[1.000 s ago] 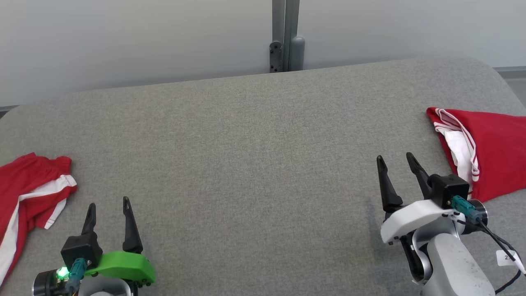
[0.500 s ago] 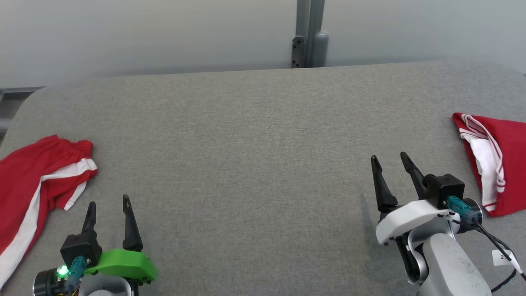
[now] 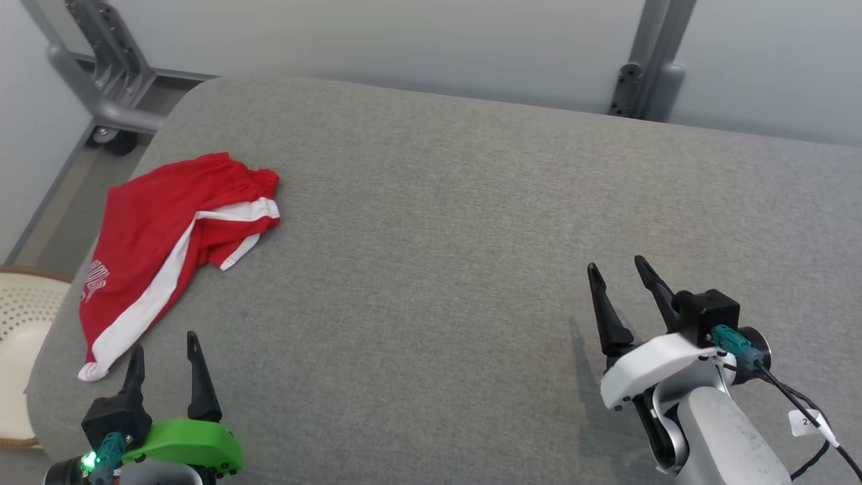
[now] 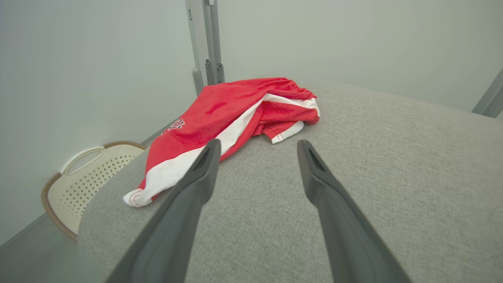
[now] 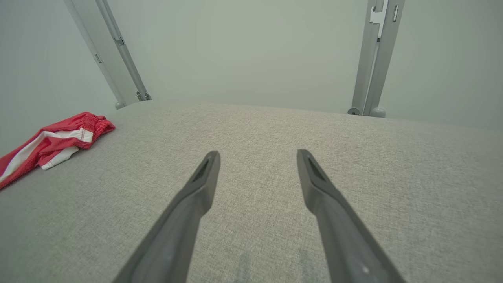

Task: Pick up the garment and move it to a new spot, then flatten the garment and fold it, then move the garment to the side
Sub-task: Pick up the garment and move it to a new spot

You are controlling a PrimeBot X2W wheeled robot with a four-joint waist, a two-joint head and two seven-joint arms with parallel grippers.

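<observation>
Bearing white lettering [image 3: 95, 283], illegible: red garment [image 3: 158, 225] nr left hand [image 3: 165, 341].

Worktop [image 3: 512, 188]: grey woven fabric, padded, with rounded corners; it spans most of the head view. Wall [image 3: 377, 40] behind the far edge: plain pale grey-white, matte. Upright grey metal post [image 3: 652, 60] stands at the far right edge against the wall. Slanted grey tubular frame [image 3: 91, 94] at the far left corner, small wheel [image 3: 106, 135] at its foot. Floor [image 3: 64, 202] left of the worktop: dull grey. Cream perforated basket [image 3: 17, 316] with a brown rim sits on the floor, near left. Light is even and diffuse; shadows are soft.
</observation>
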